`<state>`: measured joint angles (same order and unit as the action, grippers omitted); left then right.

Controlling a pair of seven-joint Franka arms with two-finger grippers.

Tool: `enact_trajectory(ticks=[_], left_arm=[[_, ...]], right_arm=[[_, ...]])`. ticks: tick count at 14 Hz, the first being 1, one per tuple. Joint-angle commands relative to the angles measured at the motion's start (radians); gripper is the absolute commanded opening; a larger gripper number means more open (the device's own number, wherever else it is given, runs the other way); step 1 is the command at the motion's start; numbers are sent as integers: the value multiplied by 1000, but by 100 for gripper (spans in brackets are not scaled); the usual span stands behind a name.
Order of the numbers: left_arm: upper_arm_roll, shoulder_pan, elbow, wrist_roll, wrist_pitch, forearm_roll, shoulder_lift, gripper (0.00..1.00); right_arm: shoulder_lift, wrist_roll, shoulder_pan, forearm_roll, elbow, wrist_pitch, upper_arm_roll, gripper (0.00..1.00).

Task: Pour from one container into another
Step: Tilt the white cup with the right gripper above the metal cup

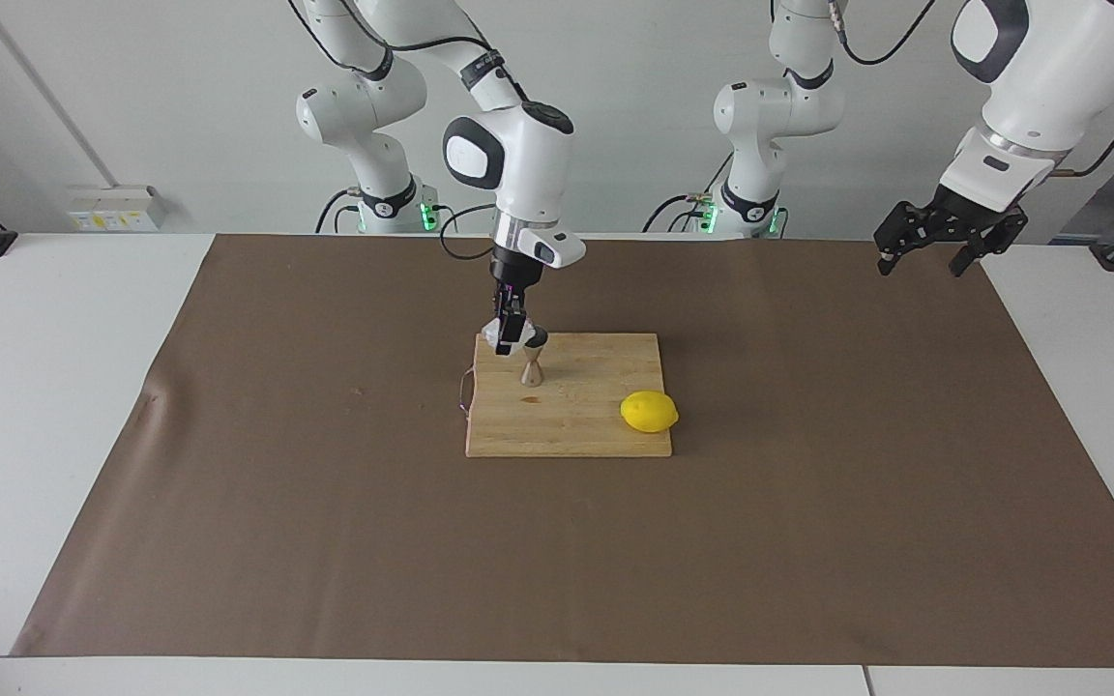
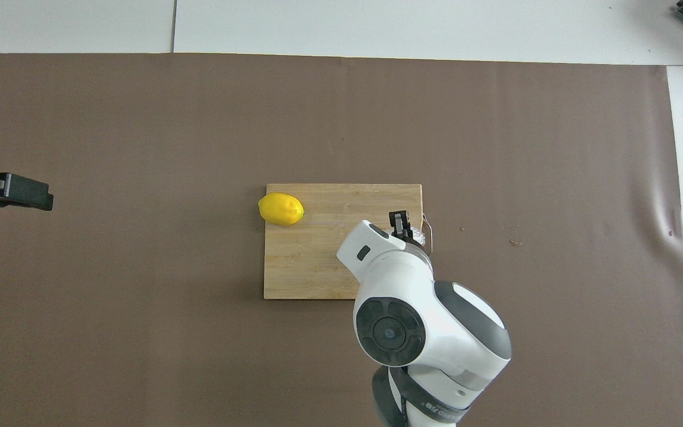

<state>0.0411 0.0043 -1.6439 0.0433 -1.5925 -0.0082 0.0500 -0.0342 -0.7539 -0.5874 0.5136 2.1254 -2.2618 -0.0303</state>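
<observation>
The right gripper (image 1: 511, 336) is seen clamped on the clear glass cup (image 1: 496, 335), fingers closed tight around it, above the middle of the cutting board's edge toward the right arm's end of the table. The cup is held off the board, tilted toward the steel jigger (image 1: 532, 366), its mouth close to the jigger's top rim; whether they touch cannot be told. In the overhead view the cup (image 2: 417, 235) is glimpsed just past the right arm's wrist, beside the gripper fingers (image 2: 399, 223), and the jigger is hidden under the arm.

The jigger is stood upright on the board, about midway between its edges closest to and farthest from the robots. A lemon (image 1: 649, 412) is laid on the board at the corner farther from the robots, toward the left arm's end, well apart from the jigger. A thin wire loop (image 1: 465, 391) is seen at the board's edge toward the right arm's end. The board is set on a brown table cover (image 1: 325, 503).

The left gripper (image 1: 936, 253) is held in the air over the left arm's end of the cover, fingers spread apart, nothing in them; that arm is waiting.
</observation>
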Motion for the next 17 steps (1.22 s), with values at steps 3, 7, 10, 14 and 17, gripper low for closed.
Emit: enact_trajectory(ticks=[3,7,10,14,17], left_arm=[[-9,-7,-11,4,11,-7,13,100],[-9,-7,-11,4,11,-7,13,100],[-9,-7,-11,4,11,-6,13,100],[-9,-7,-11,4,11,-7,11,100],[-9,-7,-11,4,11,-6,11,100]], right_arm=[[8,30,1,40,24,-12,-6,48],[10,51,0,51,22,-8,-6,48],[10,65,-3,63,22,-5,-6,48],[10,65,-3,63,15,7,-6,49],[10,71,-3,63,13,10,-6,49]])
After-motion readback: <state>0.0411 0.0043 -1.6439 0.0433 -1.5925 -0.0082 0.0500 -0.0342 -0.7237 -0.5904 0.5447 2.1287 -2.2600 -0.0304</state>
